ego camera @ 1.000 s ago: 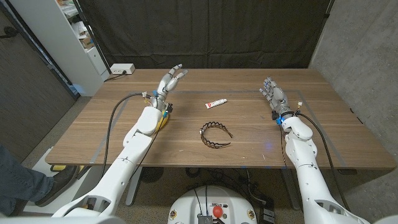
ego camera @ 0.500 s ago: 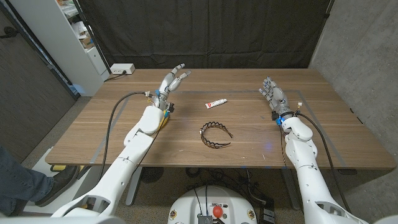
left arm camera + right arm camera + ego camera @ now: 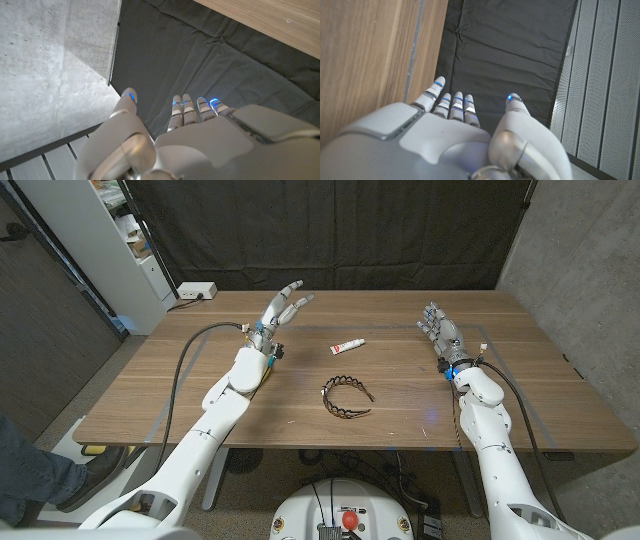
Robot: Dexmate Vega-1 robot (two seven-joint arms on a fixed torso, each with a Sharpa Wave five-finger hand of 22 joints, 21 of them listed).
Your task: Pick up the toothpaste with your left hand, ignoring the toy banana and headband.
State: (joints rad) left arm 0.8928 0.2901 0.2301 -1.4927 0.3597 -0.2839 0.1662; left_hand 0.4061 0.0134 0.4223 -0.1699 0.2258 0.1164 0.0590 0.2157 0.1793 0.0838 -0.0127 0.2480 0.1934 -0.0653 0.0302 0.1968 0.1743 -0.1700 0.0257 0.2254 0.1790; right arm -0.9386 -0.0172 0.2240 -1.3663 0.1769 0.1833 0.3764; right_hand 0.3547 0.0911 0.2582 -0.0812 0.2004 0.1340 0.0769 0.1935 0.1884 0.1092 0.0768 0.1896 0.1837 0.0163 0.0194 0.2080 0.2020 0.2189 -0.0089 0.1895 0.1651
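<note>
A small white toothpaste tube [image 3: 347,346] with a red cap lies on the wooden table [image 3: 400,395] near its middle. My left hand [image 3: 280,310] hovers open to the left of the tube and a little farther back, fingers spread and pointing toward the far edge, nothing in it. The same hand [image 3: 190,135] shows from behind in the left wrist view, fingers apart. A black headband [image 3: 346,396] lies nearer to me than the tube. My right hand [image 3: 441,333] stands open at the right of the table, seen also in the right wrist view [image 3: 455,135].
A dark curtain [image 3: 330,230] hangs behind the table. A white power strip [image 3: 196,291] sits at the far left corner, beside a white shelf unit [image 3: 110,240]. A grey cable [image 3: 195,345] runs along my left arm.
My left arm has shifted right toward the toothpaste, and now covers the yellow toy banana that showed under its wrist. The right arm stays still.
</note>
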